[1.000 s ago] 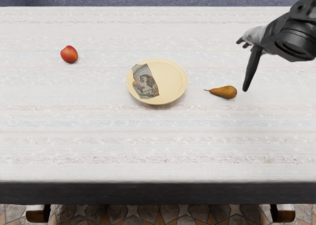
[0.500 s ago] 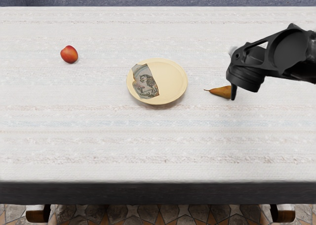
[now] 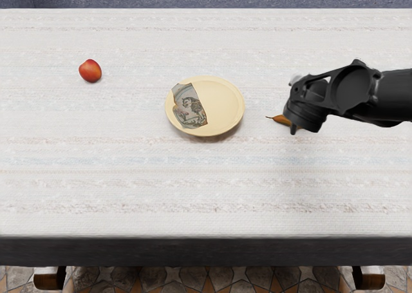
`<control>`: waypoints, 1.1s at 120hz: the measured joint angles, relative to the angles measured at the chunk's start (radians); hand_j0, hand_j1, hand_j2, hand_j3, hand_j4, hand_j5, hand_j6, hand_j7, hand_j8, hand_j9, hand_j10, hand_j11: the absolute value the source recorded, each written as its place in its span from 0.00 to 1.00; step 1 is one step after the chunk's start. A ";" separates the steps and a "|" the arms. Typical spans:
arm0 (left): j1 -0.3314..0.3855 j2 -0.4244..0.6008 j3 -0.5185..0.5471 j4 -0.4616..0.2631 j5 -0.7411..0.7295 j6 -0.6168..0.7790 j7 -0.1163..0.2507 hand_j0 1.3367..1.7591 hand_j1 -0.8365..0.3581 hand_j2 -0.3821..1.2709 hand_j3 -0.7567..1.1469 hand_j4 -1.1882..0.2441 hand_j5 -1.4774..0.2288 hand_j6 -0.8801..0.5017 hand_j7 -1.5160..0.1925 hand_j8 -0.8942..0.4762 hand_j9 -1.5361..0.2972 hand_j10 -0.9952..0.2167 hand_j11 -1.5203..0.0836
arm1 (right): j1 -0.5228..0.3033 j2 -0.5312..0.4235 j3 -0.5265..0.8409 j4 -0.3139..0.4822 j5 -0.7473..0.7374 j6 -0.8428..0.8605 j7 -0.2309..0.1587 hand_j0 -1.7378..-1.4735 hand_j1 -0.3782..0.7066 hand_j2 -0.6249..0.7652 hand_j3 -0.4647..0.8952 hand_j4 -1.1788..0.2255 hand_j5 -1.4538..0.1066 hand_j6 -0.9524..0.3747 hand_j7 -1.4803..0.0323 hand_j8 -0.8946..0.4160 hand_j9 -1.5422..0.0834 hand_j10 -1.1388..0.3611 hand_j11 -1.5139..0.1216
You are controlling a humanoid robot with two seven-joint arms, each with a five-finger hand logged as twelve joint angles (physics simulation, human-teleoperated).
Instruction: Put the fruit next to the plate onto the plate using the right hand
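Right hand (image 3: pixel 304 111) now lower and further left, atop pear (image 3: pixel 280 120) right of plate (image 3: pixel 225 103); grasp state unclear.

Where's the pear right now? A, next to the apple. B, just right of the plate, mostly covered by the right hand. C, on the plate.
B: only the stem end of the pear shows from behind the right hand, right of the plate; the apple sits far to the left.

No readable text, label or number shows; the plate (image 3: pixel 225 103) carries only a wordless picture.
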State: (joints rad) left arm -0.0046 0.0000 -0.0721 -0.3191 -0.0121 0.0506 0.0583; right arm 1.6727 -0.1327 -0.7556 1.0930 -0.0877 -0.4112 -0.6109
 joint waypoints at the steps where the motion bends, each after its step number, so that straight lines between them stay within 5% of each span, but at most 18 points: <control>1: 0.000 0.000 0.000 0.000 0.000 0.000 0.000 0.76 0.99 0.23 0.40 0.83 0.86 0.64 0.89 0.65 0.84 0.82 0.95 | -0.003 0.001 0.001 -0.003 -0.003 0.000 0.000 0.30 0.21 0.43 0.34 0.72 0.80 0.59 0.84 0.56 0.82 0.65 0.80; 132: 0.000 0.000 0.000 0.000 0.000 0.000 0.000 0.76 0.99 0.23 0.40 0.83 0.86 0.64 0.89 0.65 0.84 0.82 0.95 | -0.181 0.019 0.063 -0.159 -0.162 0.008 0.000 0.30 0.29 0.42 0.34 0.67 0.73 0.53 0.77 0.50 0.75 0.60 0.73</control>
State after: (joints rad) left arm -0.0044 0.0000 -0.0721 -0.3192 -0.0120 0.0506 0.0583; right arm 1.4916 -0.1138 -0.6925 0.9341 -0.2498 -0.4034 -0.6109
